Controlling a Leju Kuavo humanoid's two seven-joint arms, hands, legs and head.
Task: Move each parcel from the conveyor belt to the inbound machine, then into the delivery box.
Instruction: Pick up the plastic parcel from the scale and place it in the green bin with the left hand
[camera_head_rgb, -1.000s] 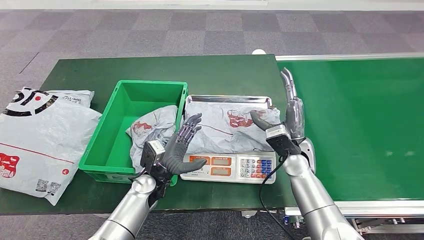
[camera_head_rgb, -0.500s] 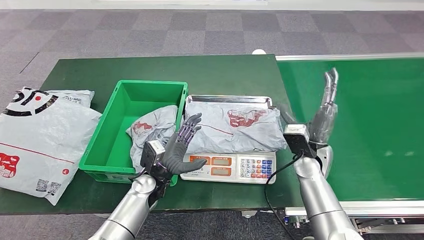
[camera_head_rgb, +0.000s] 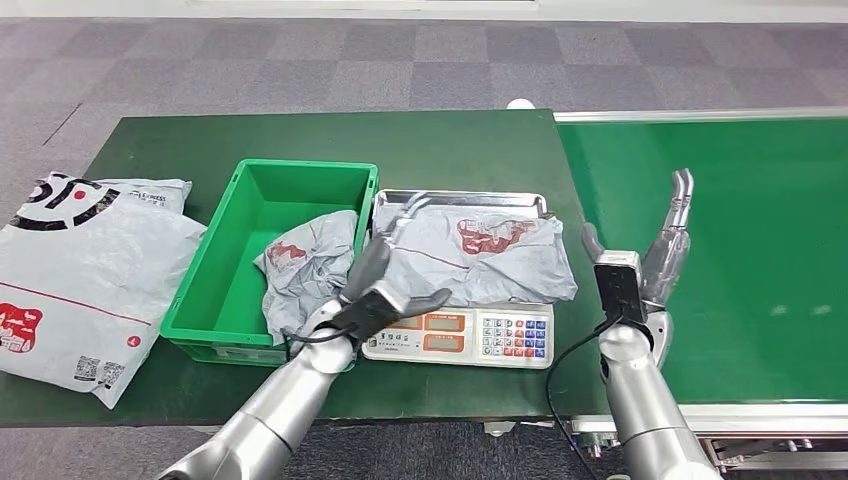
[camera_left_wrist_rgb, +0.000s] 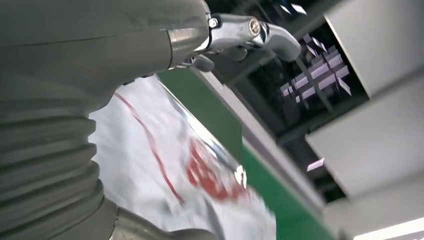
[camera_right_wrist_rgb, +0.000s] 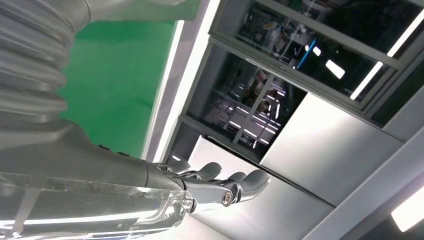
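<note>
So the left hand (camera_head_rgb: 385, 285) has been swung forward over the near left edge of the scale (camera_head_rgb: 458, 335), fingers spread, nothing gripped yet. The grey parcel (camera_head_rgb: 480, 250) is lying on the scale's tray, with another parcel (camera_head_rgb: 305, 265) inside the green box (camera_head_rgb: 215, 290), against its right wall. The right hand (camera_head_rgb: 655, 255) has been pulled back over the conveyor belt (camera_head_rgb: 740, 250), released and empty. Weighing looks done, so a transfer into the box is probably next.
</note>
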